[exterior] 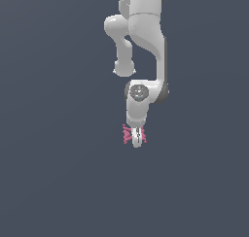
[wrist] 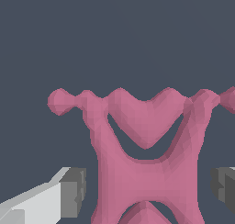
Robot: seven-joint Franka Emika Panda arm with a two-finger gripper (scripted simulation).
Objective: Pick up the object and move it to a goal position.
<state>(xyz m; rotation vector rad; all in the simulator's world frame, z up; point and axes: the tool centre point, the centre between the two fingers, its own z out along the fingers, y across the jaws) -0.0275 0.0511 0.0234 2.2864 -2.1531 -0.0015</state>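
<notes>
I am a white robot arm [exterior: 143, 42] reaching down from the top centre of the exterior view, over a plain dark blue-grey surface [exterior: 53, 182]. My fingers [exterior: 137, 140] point downward just below the middle of that frame. A small pink object [exterior: 128, 134] with spiky edges sits right at their tips, its jagged points showing on both sides of them.

The wrist view looks straight along my fingers. The pink object [wrist: 147, 168] fills the lower centre of this frame. It is flat and waisted, narrow in the middle and flaring out into knobbly points across the centre of the frame. One grey finger pad [wrist: 73, 191] shows at the lower left and the other at the lower right edge. Both stand apart from the object with dark gaps between, so my fingers are open and straddle its narrow waist without gripping it. I judge that I am lined up this way because the waist is the slimmest part to close on, while the spiky ends would slip or catch.

I cannot tell from either view whether the object rests on the surface or how close my fingertips are to it.

Nothing else is visible on the surface in either view, so there appears to be open room on every side for lifting and carrying. No goal marker is visible.
</notes>
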